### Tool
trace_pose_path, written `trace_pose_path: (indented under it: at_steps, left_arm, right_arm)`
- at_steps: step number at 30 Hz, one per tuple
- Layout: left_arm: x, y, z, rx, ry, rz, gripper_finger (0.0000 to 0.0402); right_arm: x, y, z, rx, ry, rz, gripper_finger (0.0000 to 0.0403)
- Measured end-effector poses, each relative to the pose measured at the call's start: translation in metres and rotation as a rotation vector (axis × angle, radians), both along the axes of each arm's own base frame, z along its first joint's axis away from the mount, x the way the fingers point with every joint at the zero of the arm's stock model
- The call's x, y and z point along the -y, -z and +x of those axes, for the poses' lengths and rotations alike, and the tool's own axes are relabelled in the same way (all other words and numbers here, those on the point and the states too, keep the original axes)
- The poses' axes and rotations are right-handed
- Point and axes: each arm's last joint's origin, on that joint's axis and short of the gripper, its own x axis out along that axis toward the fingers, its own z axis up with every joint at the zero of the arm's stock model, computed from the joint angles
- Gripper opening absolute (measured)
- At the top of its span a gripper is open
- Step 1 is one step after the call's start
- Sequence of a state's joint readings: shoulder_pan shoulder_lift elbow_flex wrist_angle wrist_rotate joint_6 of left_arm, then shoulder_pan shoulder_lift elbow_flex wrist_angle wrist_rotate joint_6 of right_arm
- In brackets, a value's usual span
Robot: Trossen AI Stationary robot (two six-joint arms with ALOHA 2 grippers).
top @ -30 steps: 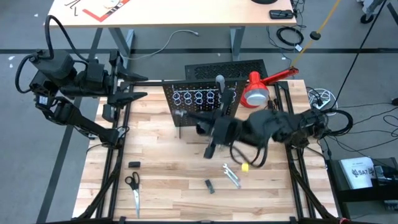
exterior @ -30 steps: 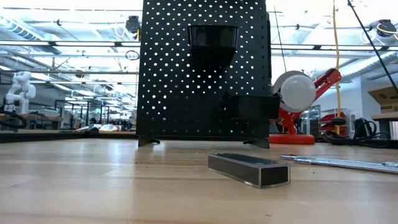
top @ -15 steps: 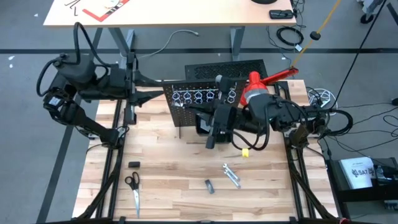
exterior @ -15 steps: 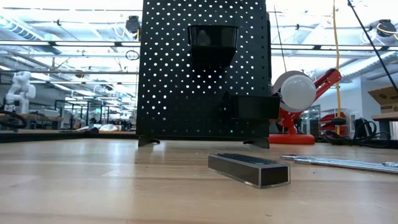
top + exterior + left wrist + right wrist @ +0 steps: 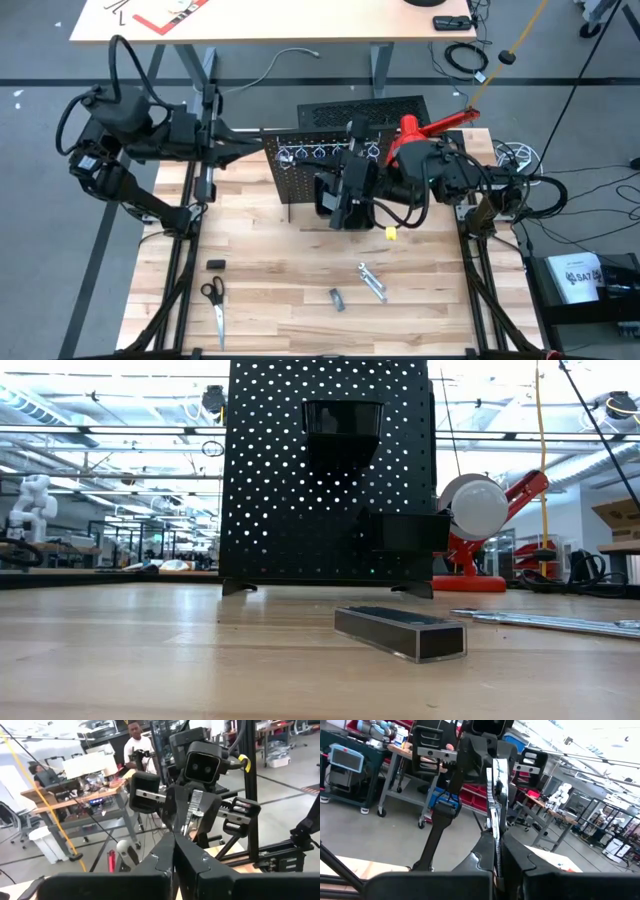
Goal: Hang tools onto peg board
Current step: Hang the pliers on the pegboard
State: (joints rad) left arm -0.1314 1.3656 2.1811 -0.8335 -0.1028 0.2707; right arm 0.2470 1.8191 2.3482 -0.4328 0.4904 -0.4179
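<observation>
The peg board point(image 5: 300, 172) stands upright at the table's far middle, with silver rings point(image 5: 318, 153) along its top and a black bin point(image 5: 342, 422). Above it my two grippers face each other, both level. Between them spans a thin silver wrench point(image 5: 495, 795). My left gripper point(image 5: 174, 837) comes from the table's left and is shut on one end. My right gripper point(image 5: 496, 840) comes from the right and is shut on the other end. More tools lie on the table: a silver one point(image 5: 372, 282) and a dark bar point(image 5: 400, 632). My left gripper pinches one end of the wrench point(image 5: 186, 827) between its two fingers, level, from the table's left, the fingers lying along it. The wrench is lifted clear of the table. My right gripper pinches the other end point(image 5: 494, 827) between its two fingers, level, from the table's right, along its length. The strip stands on edge and runs straight out toward the left gripper.
Scissors point(image 5: 212, 300) and a small black piece point(image 5: 215, 264) lie near the left front. A red lamp point(image 5: 410, 142) stands right of the peg board, a flat black slotted panel point(image 5: 365, 108) behind it. A small yellow piece point(image 5: 392, 233) lies below the right arm.
My left gripper has moved toward the table's right, up to the peg board's top, and its spread fingers have shut. My right gripper has moved toward the far edge with the wrench, which stays clear of the table.
</observation>
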Motion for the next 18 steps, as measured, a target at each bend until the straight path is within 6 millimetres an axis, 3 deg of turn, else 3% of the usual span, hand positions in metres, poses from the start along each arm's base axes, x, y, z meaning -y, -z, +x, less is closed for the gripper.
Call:
trace_pose_path:
  at_steps: [18]
  left_arm:
    - [0.006,0.005,0.027,-0.002,0.096,0.005,0.0059]
  right_arm:
    - [0.005,-0.001,0.0,0.011,-0.015,0.012,0.0005]
